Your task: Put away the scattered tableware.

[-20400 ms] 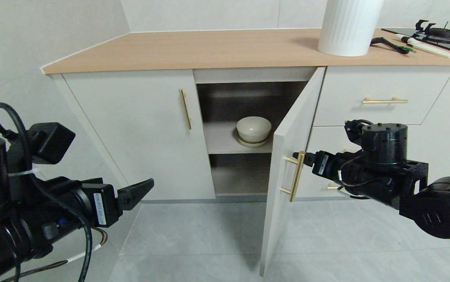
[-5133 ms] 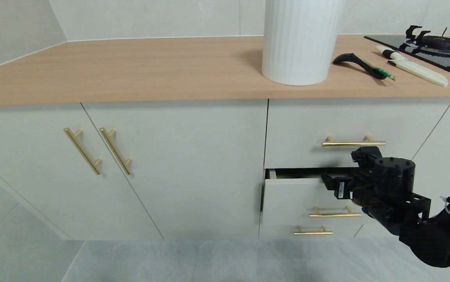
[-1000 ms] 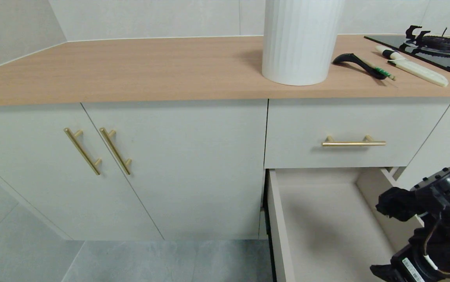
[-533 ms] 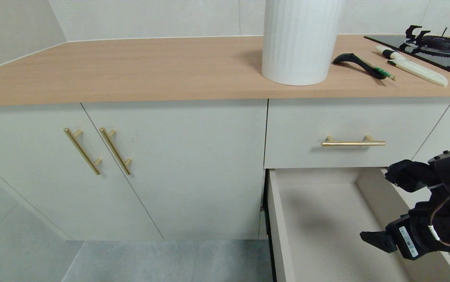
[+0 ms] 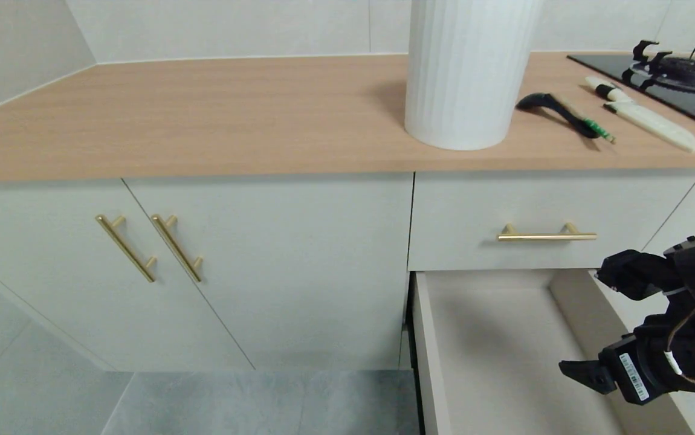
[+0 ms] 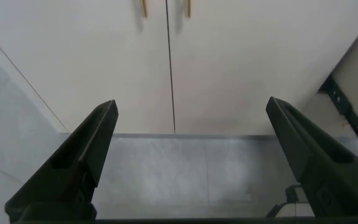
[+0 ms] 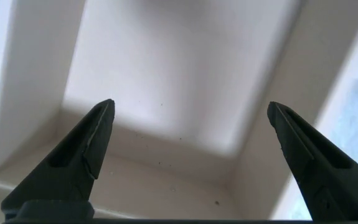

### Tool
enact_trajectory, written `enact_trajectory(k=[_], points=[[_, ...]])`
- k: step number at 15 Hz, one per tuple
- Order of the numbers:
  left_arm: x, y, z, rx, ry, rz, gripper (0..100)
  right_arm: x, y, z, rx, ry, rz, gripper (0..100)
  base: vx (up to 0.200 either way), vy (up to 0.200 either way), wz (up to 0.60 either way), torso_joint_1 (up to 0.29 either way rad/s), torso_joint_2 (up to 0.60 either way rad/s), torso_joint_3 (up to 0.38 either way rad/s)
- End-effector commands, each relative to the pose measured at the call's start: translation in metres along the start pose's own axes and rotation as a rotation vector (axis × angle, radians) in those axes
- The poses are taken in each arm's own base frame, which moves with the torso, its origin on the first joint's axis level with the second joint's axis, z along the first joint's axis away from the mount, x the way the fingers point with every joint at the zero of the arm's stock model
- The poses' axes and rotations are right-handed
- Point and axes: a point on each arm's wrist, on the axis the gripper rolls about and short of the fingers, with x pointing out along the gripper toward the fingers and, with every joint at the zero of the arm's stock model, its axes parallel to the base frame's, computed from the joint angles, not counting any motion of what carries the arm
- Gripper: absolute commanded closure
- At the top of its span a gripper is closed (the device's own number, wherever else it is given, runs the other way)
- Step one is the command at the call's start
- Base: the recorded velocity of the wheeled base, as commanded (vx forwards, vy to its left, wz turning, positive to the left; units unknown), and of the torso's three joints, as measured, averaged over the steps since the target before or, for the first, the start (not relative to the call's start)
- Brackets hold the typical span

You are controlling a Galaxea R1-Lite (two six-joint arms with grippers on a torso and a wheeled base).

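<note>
The right gripper (image 7: pixel 190 106) was held empty, fingers apart, over the opened drawer (image 5: pixel 492 350) at near right — presumably readied as storage — while the knife (image 5: pixel 649 118) and black utensil (image 5: pixel 556 109) were left on the far-right countertop (image 5: pixel 232 115).

Soft, even, bright light lies over the bench (image 5: pixel 202 115); the white cylinder (image 5: pixel 468 72) throws a faint shadow toward my left. The open drawer (image 5: pixel 492 338) is shaded inside toward its left wall. My left fingers (image 6: pixel 73 168) and right fingers (image 7: pixel 73 168) read as dark silhouettes against pale surfaces. The seams of the cabinet doors (image 5: pixel 263 266) slant outward toward the head view's edges.
</note>
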Motion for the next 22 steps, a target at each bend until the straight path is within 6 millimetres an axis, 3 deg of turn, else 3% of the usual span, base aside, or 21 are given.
enact_trajectory(k=[1,4,9,12,14,15,16,17,22], points=[[0.0,0.0,0.0,0.0,0.002,0.001,0,-0.001,0.0,0.0,0.001,-0.005,0.001,0,0.0,0.0,0.0,0.115,-0.69,-0.251],[0.0,0.0,0.0,0.0,0.002,0.001,0,-0.002,0.0,0.0,0.001,-0.008,0.001,0,0.0,0.0,0.0,0.063,-0.55,-0.253],[0.0,0.0,0.0,0.0,0.002,0.001,0,-0.005,-0.001,0.008,0.016,-0.077,0.001,0,0.0,0.0,0.0,0.271,-0.4,-0.219],[0.0,0.0,0.0,0.0,0.002,0.001,0,-0.034,-0.007,0.056,0.067,-0.289,0.001,0,0.0,0.0,0.0,0.042,-0.06,-0.034],[0.0,0.0,0.0,0.0,0.002,0.001,0,-0.066,-0.014,0.094,0.169,-0.31,0.013,0,0.0,0.0,0.0,0.0,0.0,0.0],[0.0,0.0,0.0,0.0,0.002,0.001,0,-0.072,-0.015,0.104,0.225,-0.319,0.021,0,0.0,0.0,0.0,0.0,0.0,0.0],[0.0,0.0,0.0,0.0,0.002,0.001,0,-0.08,-0.017,0.127,0.325,-0.336,0.035,0,0.0,0.0,0.0,0.0,0.0,0.0],[0.0,0.0,0.0,0.0,0.002,0.001,0,-0.076,-0.022,0.132,0.352,-0.309,0.003,0,0.0,0.0,0.0,0.0,0.0,0.0],[0.0,0.0,0.0,0.0,0.002,0.001,0,-0.014,-0.038,0.146,0.434,-0.272,-0.115,0,0.0,0.0,0.0,0.0,0.0,0.0]])
